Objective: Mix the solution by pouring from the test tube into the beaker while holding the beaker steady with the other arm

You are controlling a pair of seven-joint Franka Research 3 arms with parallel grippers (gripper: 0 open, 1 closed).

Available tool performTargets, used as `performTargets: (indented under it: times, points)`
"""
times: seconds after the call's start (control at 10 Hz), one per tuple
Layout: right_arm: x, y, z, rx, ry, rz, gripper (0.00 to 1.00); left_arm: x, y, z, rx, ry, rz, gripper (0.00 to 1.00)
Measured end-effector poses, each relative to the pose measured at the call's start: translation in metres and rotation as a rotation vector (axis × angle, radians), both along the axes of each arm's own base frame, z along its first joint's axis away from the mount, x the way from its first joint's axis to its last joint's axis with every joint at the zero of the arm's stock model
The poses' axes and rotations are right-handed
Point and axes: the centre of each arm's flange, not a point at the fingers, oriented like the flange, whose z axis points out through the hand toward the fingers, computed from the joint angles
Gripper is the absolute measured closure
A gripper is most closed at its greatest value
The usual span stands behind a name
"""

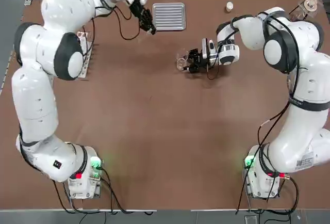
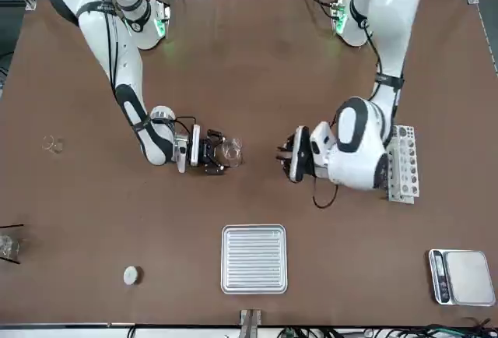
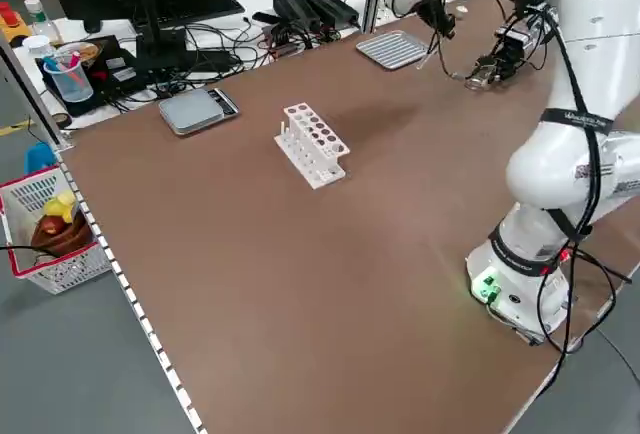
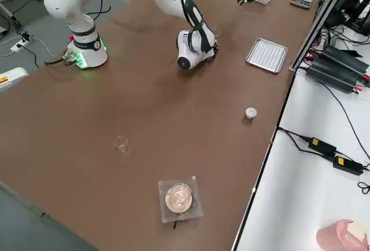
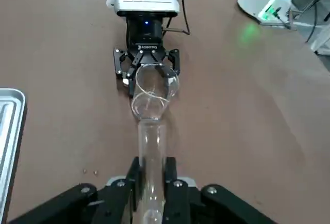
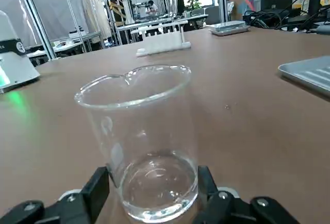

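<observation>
- Top view: the brown table (image 1: pixel 154 131) is reached over by both arms.
- The left gripper (image 1: pixel 149 27), just beside the ribbed metal tray (image 1: pixel 169 16), is closed on the glass test tube (image 5: pixel 152 157).
- By the right gripper (image 1: pixel 187 64), near the table's middle, the clear beaker (image 6: pixel 149 146) is pinched upright between two fingers.
- Beyond the tube's mouth, the beaker is seen.

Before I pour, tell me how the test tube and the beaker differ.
The test tube is long and narrow; the beaker is short and wide, with a pouring lip. The tube is in the left gripper, near the metal tray; the beaker is in the right gripper, over the table's right half. Both are clear.
</observation>
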Motion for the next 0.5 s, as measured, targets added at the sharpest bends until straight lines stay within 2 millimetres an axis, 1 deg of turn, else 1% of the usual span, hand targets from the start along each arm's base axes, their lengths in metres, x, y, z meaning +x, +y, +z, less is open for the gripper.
performTargets:
  times: [0.5]
  points:
    - [0.0, 0.0, 0.0, 0.0, 0.0, 0.0, 0.25, -0.037, -0.088, -0.009, 0.152, -0.05, 0.121, 0.78]
